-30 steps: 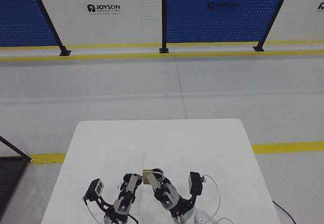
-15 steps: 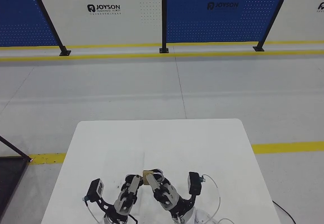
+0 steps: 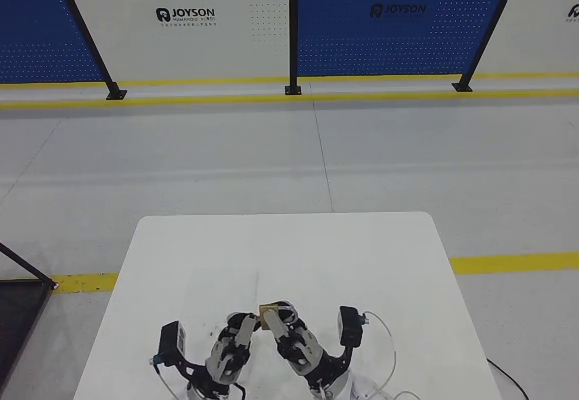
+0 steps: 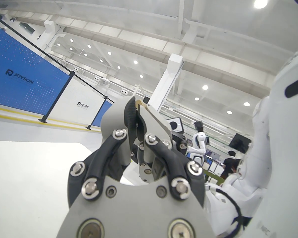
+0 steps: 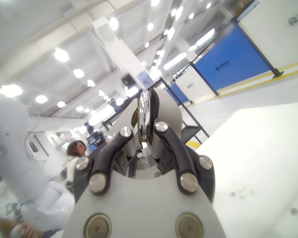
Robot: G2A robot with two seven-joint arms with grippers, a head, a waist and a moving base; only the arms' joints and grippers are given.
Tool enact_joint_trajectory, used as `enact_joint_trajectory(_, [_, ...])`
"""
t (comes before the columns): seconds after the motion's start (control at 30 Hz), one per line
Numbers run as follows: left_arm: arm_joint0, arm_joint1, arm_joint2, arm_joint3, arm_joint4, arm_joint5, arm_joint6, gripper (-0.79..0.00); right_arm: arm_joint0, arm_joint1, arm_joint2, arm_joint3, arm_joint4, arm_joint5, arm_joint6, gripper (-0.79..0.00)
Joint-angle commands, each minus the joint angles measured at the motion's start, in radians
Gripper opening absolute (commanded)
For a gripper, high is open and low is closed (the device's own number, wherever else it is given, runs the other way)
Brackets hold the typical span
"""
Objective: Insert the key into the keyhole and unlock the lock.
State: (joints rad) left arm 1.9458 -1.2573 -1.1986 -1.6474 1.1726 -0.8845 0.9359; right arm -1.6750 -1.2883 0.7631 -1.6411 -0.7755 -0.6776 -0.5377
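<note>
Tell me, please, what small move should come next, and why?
Probably ease the left tool, shut on the key, slightly toward the lock in the right tool; their tips almost meet above the table, but whether the key has entered is hidden.

I see my right gripper (image 5: 148, 98) clamped on the shiny lock (image 5: 144, 116), one finger against each face. The white table (image 5: 262, 144) beyond carries a few dark specks (image 5: 238, 193).
</note>
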Motion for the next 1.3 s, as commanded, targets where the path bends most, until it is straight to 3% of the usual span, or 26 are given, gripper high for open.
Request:
enact_joint_trajectory(0.0, [-0.005,0.004,0.01,0.006,0.051,0.042,0.042,-0.785,-0.004,0.001,0.002,-0.004,0.003,0.001,0.005,-0.785])
enact_joint_trajectory(0.33, [-0.046,0.044,0.094,0.055,0.157,0.2,0.2,-0.785,-0.026,0.009,0.018,-0.028,0.008,0.002,0.014,-0.785])
enact_joint_trajectory(0.37, [-0.051,0.049,0.103,0.058,0.152,0.206,0.206,-0.603,-0.028,0.009,0.019,-0.029,0.007,0.002,0.015,-0.785])
enact_joint_trajectory(0.43, [-0.058,0.059,0.119,0.063,0.14,0.215,0.215,-0.428,-0.031,0.01,0.021,-0.032,0.005,0.003,0.017,-0.785])
enact_joint_trajectory(0.47, [-0.062,0.064,0.126,0.063,0.135,0.218,0.218,-0.231,-0.032,0.011,0.022,-0.033,0.003,0.002,0.018,-0.785])
enact_joint_trajectory(0.5, [-0.064,0.069,0.132,0.063,0.129,0.221,0.221,-0.215,-0.034,0.011,0.023,-0.035,0.003,0.002,0.018,-0.785])
enact_joint_trajectory(0.53, [-0.066,0.074,0.138,0.063,0.122,0.222,0.222,-0.077,-0.035,0.012,0.024,-0.036,0.001,0.001,0.019,-0.785])
enact_joint_trajectory(0.6, [-0.07,0.084,0.148,0.059,0.1,0.221,0.221,0.0,-0.039,0.013,0.026,-0.038,-0.003,0.0,0.018,-0.785])
enact_joint_trajectory(0.77, [-0.07,0.111,0.155,0.035,0.011,0.192,0.192,0.0,-0.049,0.016,0.034,-0.046,-0.013,-0.003,0.014,-0.785])
enact_joint_trajectory(0.9, [-0.055,0.135,0.133,0.0,-0.112,0.099,0.099,-0.172,-0.059,0.019,0.042,-0.053,-0.024,-0.006,0.01,-0.785])
enact_joint_trajectory(1.03, [-0.017,0.158,0.074,-0.034,-0.298,-0.076,-0.076,-0.348,-0.061,0.021,0.056,-0.054,-0.024,-0.003,0.016,-0.785])
enact_joint_trajectory(1.07, [-0.007,0.163,0.053,-0.033,-0.345,-0.127,-0.127,-0.351,-0.061,0.022,0.058,-0.055,-0.021,-0.003,0.019,-0.785])
enact_joint_trajectory(1.27, [0.001,0.222,0.103,-0.046,-0.377,-0.128,-0.142,-0.434,-0.058,0.023,0.066,-0.054,0.002,0.012,0.053,-0.785])
